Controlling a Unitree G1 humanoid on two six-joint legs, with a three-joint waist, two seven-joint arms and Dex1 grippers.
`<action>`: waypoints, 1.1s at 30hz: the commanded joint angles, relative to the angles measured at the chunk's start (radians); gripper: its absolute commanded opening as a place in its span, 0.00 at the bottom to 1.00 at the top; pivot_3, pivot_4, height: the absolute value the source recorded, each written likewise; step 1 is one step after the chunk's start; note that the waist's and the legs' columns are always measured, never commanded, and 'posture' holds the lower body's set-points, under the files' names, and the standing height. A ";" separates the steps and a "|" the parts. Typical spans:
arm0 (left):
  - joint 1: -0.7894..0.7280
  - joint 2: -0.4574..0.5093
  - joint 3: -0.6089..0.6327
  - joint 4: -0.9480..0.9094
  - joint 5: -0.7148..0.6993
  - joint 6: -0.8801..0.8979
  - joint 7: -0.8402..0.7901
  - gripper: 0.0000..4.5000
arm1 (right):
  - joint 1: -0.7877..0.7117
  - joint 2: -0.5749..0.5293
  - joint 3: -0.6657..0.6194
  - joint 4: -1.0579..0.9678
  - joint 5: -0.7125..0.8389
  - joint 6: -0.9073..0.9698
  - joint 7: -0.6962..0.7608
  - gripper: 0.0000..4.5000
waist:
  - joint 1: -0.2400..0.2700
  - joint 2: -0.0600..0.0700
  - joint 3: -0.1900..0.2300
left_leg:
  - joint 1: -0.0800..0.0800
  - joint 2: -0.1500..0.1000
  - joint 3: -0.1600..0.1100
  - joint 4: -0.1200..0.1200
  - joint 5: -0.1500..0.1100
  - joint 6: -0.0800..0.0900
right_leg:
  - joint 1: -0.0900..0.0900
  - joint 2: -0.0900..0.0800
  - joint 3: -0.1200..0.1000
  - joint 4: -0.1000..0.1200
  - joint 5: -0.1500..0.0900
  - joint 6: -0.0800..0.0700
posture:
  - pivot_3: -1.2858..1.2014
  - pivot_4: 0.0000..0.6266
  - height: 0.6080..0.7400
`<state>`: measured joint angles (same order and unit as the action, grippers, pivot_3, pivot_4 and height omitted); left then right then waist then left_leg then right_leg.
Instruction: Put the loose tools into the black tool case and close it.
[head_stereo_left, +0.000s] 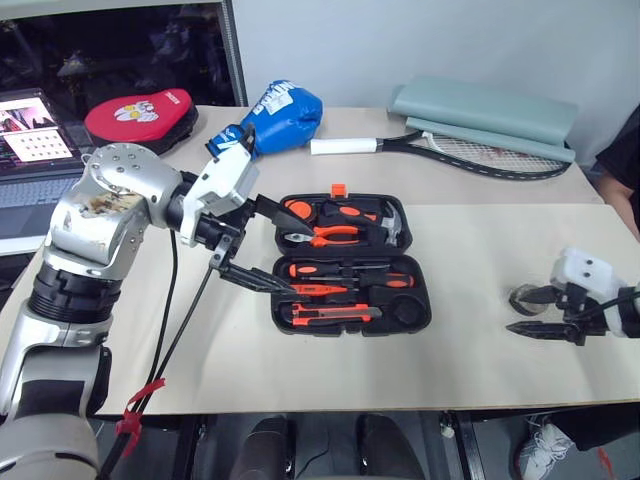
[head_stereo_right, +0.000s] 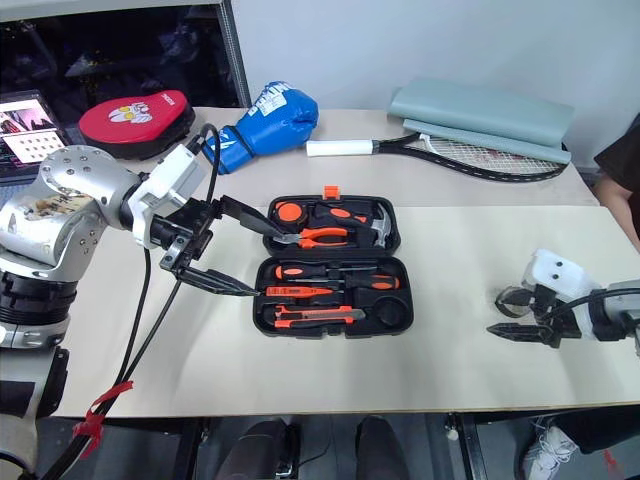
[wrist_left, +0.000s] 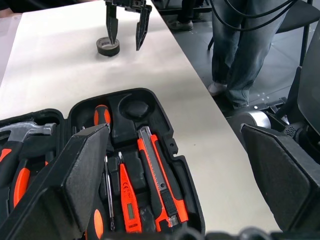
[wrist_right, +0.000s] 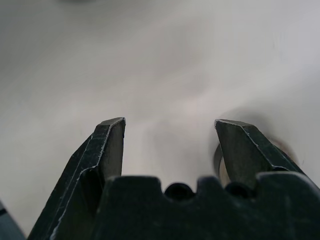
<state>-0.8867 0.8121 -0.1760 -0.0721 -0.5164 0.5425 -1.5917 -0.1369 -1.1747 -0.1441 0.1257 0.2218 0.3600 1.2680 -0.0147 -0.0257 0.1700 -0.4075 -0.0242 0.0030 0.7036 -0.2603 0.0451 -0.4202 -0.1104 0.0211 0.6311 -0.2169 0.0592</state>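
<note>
Right gripper open beside the tape roll, case still open

The right gripper (head_stereo_left: 528, 312) had its two fingers spread and empty, tips pointing toward the case, with the small black tape roll (head_stereo_left: 524, 296) lying flat on the table (head_stereo_left: 470, 240) just beyond the far finger; whether that finger touched the roll was hard to tell. The roll, round and without a long axis, sat well apart from the black tool case (head_stereo_left: 350, 265), on the robot's right, so the right arm was plainly the nearer one. The left gripper (head_stereo_left: 255, 243) hung with fingers wide and empty at the case's left edge. The case lay open, screwdrivers (head_stereo_left: 350, 272) and utility knife (head_stereo_left: 330, 314) slotted, round recess (wrist_left: 134, 106) vacant.
</note>
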 joint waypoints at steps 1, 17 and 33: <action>0.000 0.017 0.031 -0.036 -0.016 0.004 0.002 1.00 | -0.004 -0.031 -0.058 0.017 0.019 0.019 0.004 0.75 | 0.000 0.000 0.000 | 0.000 0.000 0.000 0.000 0.000 0.000 | 0.000 0.000 0.000 0.000 0.000 0.000 | 0.52 0.24 0.97; -0.009 0.012 0.030 -0.040 -0.018 0.011 0.010 1.00 | -0.080 0.022 0.005 0.065 -0.008 0.097 -0.048 0.63 | 0.001 0.000 0.000 | 0.000 0.000 0.000 0.000 0.000 0.000 | 0.000 0.001 0.001 0.000 0.000 0.000 | 0.52 0.24 0.97; -0.036 0.001 0.022 -0.017 -0.008 0.001 -0.004 1.00 | -0.024 0.052 0.019 0.027 -0.045 0.106 -0.166 0.37 | 0.002 0.000 0.000 | 0.000 0.000 0.001 0.000 0.000 0.000 | 0.000 0.000 0.001 0.000 0.000 0.000 | 0.52 0.24 0.97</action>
<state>-0.8940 0.8083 -0.1737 -0.0761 -0.5165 0.5487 -1.5906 -0.1580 -1.1168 -0.1082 0.1766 0.1786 0.4693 1.1077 -0.0129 -0.0257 0.1700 -0.4072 -0.0241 0.0035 0.7035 -0.2603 0.0451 -0.4202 -0.1101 0.0219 0.6310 -0.2168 0.0592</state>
